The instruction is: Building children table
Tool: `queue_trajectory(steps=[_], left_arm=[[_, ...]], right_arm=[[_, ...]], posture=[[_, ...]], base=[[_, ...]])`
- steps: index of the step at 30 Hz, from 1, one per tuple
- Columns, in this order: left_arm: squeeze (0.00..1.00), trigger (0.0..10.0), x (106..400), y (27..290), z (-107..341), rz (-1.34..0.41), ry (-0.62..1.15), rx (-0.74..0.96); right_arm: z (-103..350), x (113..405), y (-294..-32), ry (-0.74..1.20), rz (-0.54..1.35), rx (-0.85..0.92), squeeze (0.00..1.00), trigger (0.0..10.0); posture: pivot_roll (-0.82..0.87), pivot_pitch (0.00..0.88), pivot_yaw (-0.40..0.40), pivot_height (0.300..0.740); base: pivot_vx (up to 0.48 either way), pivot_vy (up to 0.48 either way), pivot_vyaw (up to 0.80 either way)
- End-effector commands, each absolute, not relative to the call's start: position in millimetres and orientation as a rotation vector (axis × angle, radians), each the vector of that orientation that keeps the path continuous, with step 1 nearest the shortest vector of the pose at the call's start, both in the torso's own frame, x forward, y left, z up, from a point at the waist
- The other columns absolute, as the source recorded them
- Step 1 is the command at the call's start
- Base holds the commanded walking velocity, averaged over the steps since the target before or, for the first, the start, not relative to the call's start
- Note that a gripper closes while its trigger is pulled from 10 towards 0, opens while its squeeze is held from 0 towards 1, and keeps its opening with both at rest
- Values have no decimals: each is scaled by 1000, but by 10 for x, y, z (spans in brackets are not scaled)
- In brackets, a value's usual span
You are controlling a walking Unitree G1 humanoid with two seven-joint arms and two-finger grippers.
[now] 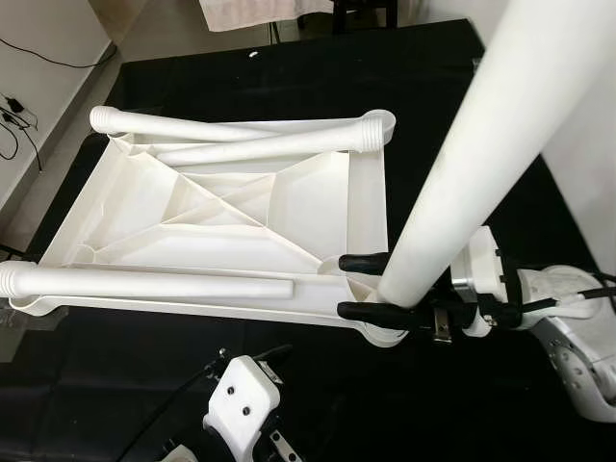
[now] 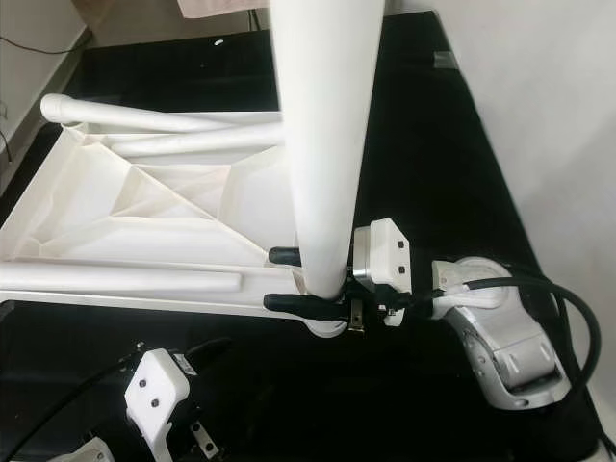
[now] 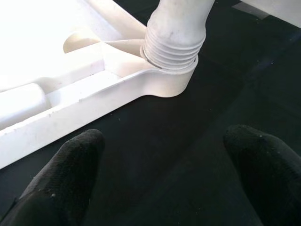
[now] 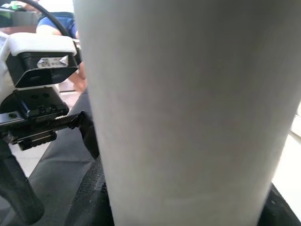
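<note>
So the white plastic tabletop (image 1: 231, 226) is lying upside down on a black mat (image 1: 433, 115), ribs facing up. Starting at its left side, a loose leg (image 1: 144, 284) lies along the near edge of the tabletop with its threaded end sticking out past the left corner, and two more legs (image 1: 231, 130) lie across the far edge. The left hand (image 3: 155, 183) hovers low over the mat just in front of the tabletop's near right corner, fingers (image 3: 61, 183) spread wide apart with nothing between them. At that same corner an upright leg (image 1: 481, 144) stands with its threaded end sitting in the corner socket (image 3: 171, 77). The right hand (image 1: 371, 286) comes in from the tabletop's right and is clamped around the bottom of that upright leg.
</note>
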State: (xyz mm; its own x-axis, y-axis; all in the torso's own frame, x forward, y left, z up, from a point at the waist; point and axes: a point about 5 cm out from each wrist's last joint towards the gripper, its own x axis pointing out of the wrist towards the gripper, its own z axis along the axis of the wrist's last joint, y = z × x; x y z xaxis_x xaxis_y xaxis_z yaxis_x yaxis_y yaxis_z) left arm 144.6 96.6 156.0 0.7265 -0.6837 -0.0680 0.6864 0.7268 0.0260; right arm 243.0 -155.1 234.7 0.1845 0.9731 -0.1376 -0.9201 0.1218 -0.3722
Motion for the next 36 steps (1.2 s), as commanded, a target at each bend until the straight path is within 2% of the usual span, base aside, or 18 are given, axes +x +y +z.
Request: queue_trajectory(steps=[1,3,6,8,11,20,21,22,23,24,25,30,36], left_arm=[[0,10000,1428,998,1512,-759,92,62],[0,10000,1429,998,1515,-758,91,61],[0,10000,1432,994,1520,-755,89,60],[0,10000,1432,994,1520,-755,89,60],[0,10000,1435,992,1523,-754,88,59],[0,10000,1432,998,1524,-757,89,60],[0,10000,1428,1004,1522,-758,91,62],[0,10000,1425,1010,1520,-759,93,65],[0,10000,1425,1010,1520,-759,93,65],[0,10000,1423,1015,1518,-759,94,66],[0,10000,1427,1024,1515,-758,95,67],[0,10000,1445,1032,1508,-757,96,70],[0,10000,1460,1047,1487,-754,100,80]], right_arm=[[1882,2458,-1591,148,1395,-366,0,10000],[1879,2491,-1589,162,1372,-354,0,10000],[1871,2675,-1595,192,1207,-255,0,10000],[1871,2675,-1595,192,1207,-255,0,10000],[1844,2782,-1606,210,1083,-202,0,10000],[1765,2791,-1611,197,888,-190,0,10000],[1704,2796,-1659,214,720,-223,0,10000],[1667,2784,-1770,209,453,-270,0,10000],[1667,2784,-1770,209,453,-270,0,10000],[1653,2756,-1866,204,263,-300,0,10000],[1622,2669,-1858,208,181,-290,0,10000],[1586,2590,-1739,208,198,-242,0,10000],[1607,2734,-1629,194,208,-175,0,10000]], posture=[[-17,304,97,740],[-17,304,97,740],[-16,305,93,740],[-16,305,93,740],[-18,308,93,740],[-22,308,95,740],[-20,307,94,740],[-23,308,89,740],[-23,308,89,740],[-23,308,89,740],[-35,307,101,740],[-28,301,105,740],[-25,280,109,740]], base=[[0,0,0],[0,0,0],[0,0,0],[0,0,0],[0,0,0],[0,0,0],[0,0,0],[0,0,0],[0,0,0],[0,0,0],[0,0,0],[0,0,0],[0,0,0]])
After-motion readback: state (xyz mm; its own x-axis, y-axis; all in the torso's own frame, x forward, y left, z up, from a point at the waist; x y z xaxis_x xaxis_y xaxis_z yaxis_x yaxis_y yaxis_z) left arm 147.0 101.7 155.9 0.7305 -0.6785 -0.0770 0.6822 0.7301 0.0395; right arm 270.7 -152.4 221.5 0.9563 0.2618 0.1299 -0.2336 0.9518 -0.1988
